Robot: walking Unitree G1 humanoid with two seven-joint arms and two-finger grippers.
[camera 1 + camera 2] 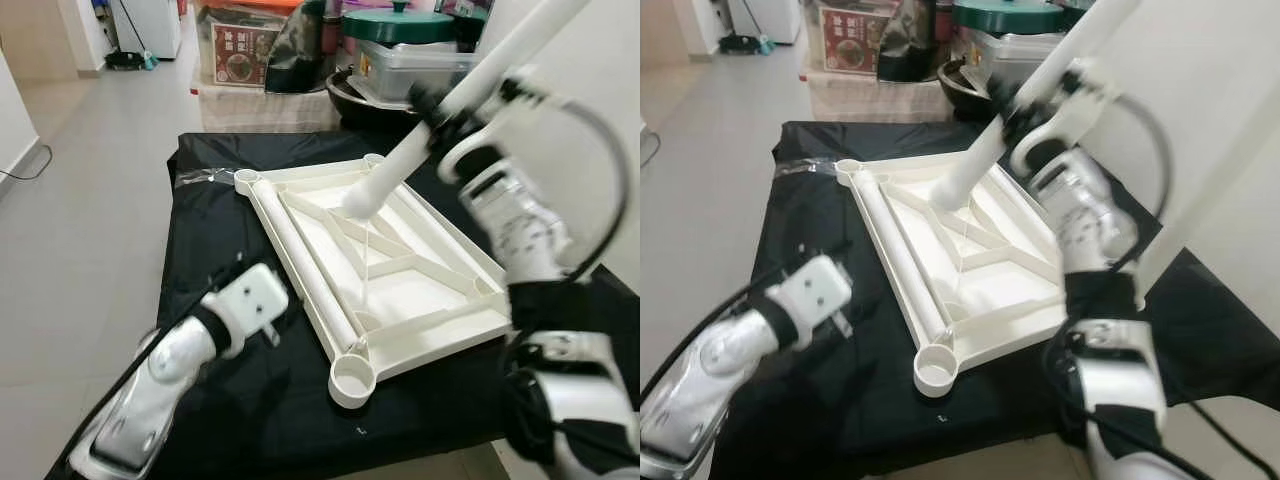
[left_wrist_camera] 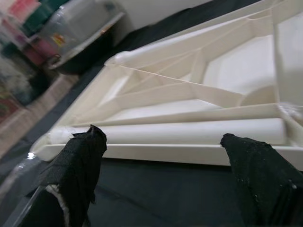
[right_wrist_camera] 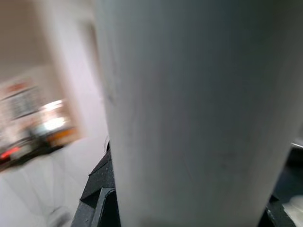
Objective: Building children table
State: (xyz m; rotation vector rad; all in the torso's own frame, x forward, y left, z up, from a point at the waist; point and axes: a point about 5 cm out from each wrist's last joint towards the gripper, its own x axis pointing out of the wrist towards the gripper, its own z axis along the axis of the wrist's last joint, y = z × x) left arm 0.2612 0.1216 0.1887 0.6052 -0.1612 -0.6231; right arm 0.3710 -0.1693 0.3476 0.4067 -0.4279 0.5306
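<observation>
1. Covering most of the scene, the desk (image 1: 250, 400) under its black cloth carries the job; its near edge is just beyond the nearest socket, so a hard push could slide parts toward that edge.
2. Lying underside-up across the desk's middle, the tabletop (image 1: 400, 290) is white, ribbed, with round sockets at its corners. It rests loose on the cloth, so a sideways shove would likely turn it and spoil the aim.
3. Slanting down from the far right, the held leg (image 1: 450, 110) has its lower end over the tabletop's ribs near the far side, not over any socket. Pressed down here, it would hit a rib and could skid or crack it.
4. Resting along the tabletop's left rim, a second leg (image 1: 305, 270) lies between two sockets; the raised rim keeps it from rolling off onto the cloth.
5. Clamped on the held leg, the right tool (image 1: 440, 118) grips mid-length. The long lever below may twist in the grip.
6. Hovering near the desk's left edge beside the tabletop, the left tool (image 2: 163, 170) has its fingers apart and empty; steadying nothing, it leaves the tabletop free to shift.
</observation>
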